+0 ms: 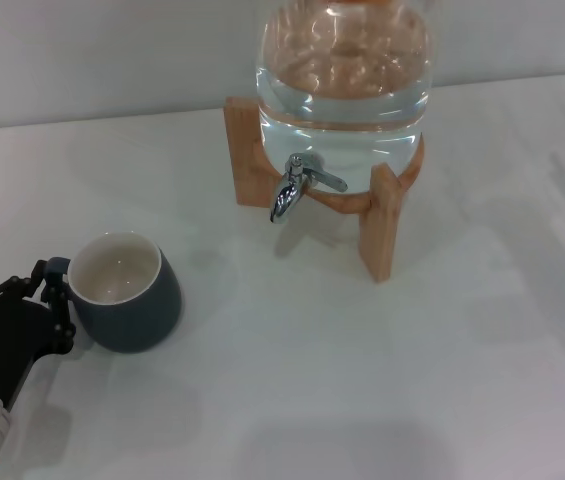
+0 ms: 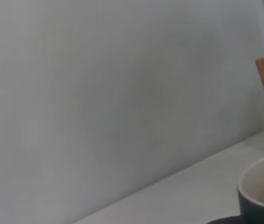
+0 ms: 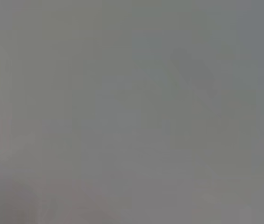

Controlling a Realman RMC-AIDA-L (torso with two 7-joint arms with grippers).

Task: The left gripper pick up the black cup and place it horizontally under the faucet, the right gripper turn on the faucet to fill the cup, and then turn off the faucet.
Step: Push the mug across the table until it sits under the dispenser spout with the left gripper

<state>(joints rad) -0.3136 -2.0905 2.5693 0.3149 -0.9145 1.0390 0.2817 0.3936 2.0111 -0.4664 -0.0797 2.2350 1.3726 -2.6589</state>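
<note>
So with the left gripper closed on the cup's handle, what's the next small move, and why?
Probably lift the black cup with the left gripper: its fingers grip the handle, and the cup stands on the table, well short of the faucet.

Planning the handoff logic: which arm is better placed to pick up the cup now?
Left. Its end effector is already at the black cup, by its handle side; the right arm is not in view.
</note>
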